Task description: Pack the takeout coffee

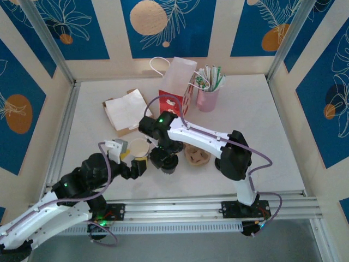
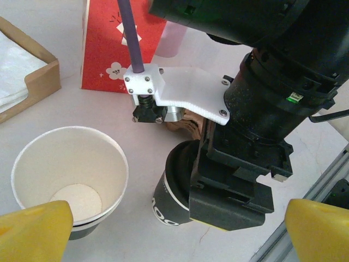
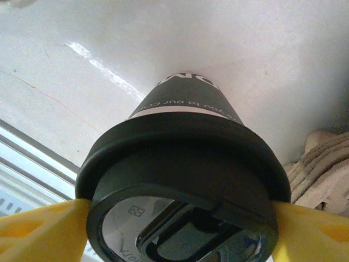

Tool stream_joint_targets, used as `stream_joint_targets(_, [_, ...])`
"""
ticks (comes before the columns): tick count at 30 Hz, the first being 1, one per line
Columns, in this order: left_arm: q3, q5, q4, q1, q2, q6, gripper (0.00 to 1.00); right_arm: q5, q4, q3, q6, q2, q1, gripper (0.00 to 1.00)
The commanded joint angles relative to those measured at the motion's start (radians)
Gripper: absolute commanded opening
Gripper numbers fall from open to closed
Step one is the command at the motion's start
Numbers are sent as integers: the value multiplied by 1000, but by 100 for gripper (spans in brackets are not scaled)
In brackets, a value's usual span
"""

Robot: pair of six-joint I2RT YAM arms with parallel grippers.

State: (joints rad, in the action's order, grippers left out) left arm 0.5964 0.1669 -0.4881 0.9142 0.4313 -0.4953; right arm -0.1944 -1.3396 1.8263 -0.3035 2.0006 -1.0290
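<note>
Yellow left fingers (image 2: 35, 232) stand released and wide, with the paper cup (image 2: 71, 180), open and upright on the worktop (image 2: 92, 109), between them near one tip, apparently lined up for grasping. Right fingers (image 3: 38, 232) flank the lid of a dark lidded cup (image 3: 185, 164); whether they clench it cannot be told.

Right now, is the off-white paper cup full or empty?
Empty: the left wrist view looks into the paper cup; its bare pale bottom shows.
</note>
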Motion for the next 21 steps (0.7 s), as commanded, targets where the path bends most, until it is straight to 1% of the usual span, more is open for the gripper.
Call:
stream_joint_targets(1, [-5,16,13,-9,-3,3,100,63,-41,10,9,3,-17,85])
stream_joint_targets(5, [-3,16,12,-9,-3,3,100,63,-47,18,-3,-20,-14,86])
stream_joint_targets(15, [-1,25,12,-9,-8,3,100,37,-35,16,-38,-86,-7,85])
stream_joint_targets(18, [0,25,14,-8,-8,3,100,43,-32,16,-41,-91,-6,86])
stream_joint_targets(21, [0,24,14,-9,-6,4,100,43,-30,1,-40,-83,-3,88])
